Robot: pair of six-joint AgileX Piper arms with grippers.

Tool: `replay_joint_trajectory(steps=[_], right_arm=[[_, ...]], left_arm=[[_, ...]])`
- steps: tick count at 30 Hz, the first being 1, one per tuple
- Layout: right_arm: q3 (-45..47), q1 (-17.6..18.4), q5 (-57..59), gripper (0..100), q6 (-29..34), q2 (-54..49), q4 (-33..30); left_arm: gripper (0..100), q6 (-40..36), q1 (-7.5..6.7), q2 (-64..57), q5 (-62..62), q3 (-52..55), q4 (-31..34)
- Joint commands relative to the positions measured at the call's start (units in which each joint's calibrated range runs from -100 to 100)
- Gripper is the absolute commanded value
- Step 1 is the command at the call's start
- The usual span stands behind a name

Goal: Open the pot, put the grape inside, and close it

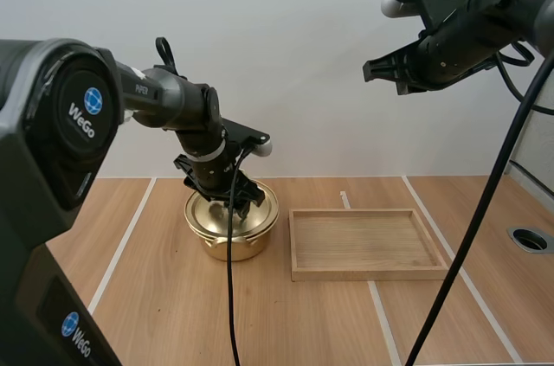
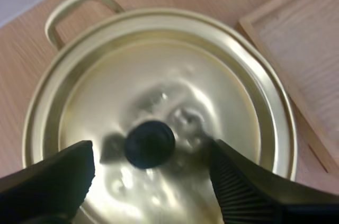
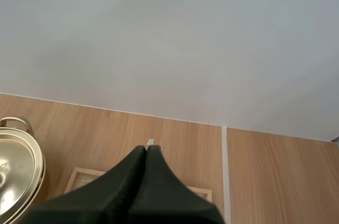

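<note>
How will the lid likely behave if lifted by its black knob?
The lid looks like thin shiny metal, so probably stiff and light. Its knob is small and round, so a pinch may slip or let the lid tilt. It seems seated within the pot rim, so lift straight up.

Our left arm reaches forward and bends steeply down, carrying the black two-fingered left gripper (image 2: 151, 152) low, fingers spread wide with ribbed faces turned inward. Our right arm is raised high, its black right gripper (image 1: 378, 69) pressed together into one dark wedge.
</note>
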Motion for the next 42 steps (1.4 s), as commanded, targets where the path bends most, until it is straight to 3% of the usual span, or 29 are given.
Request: replay_joint_trajectory(steps=[1,12,21,22,25,27,28,42], right_arm=[[0.1,-0.2,-0.4,0,-0.4,-1.0,0.4],[0.1,-0.2,-0.2,0,-0.4,-1.0,0.6],[0.1,-0.2,0.4,0,-0.3,-1.0,0.6],[0.1,-0.2,0.6,0,-0.2,-1.0,0.6],[0.1,-0.2,0.9,0,0.0,-1.0,0.6],[0.1,-0.2,0.9,0,0.0,-1.0,0.6],[0.1,-0.2,0.9,0,0.4,-1.0,0.8],[0.1,-0.2,4.6,0,4.8,-1.0,9.1]], left_arm=[[100,0.0,-0.24,-3.4,7.2,-4.6,0.5],[100,-0.3,-0.24,-12.1,20.3,-21.1,0.8],[100,-1.2,-0.24,-17.4,22.5,-33.3,0.8],[91,-1.3,-0.24,-18.0,22.5,-34.0,0.8],[49,-2.1,-0.16,-19.7,22.5,-34.9,0.8],[6,-2.8,-0.16,-20.9,22.4,-35.0,0.8],[0,-2.8,-0.16,-21.4,21.7,-35.0,0.9],[0,-7.2,-0.16,-28.4,21.4,-34.9,1.0]])
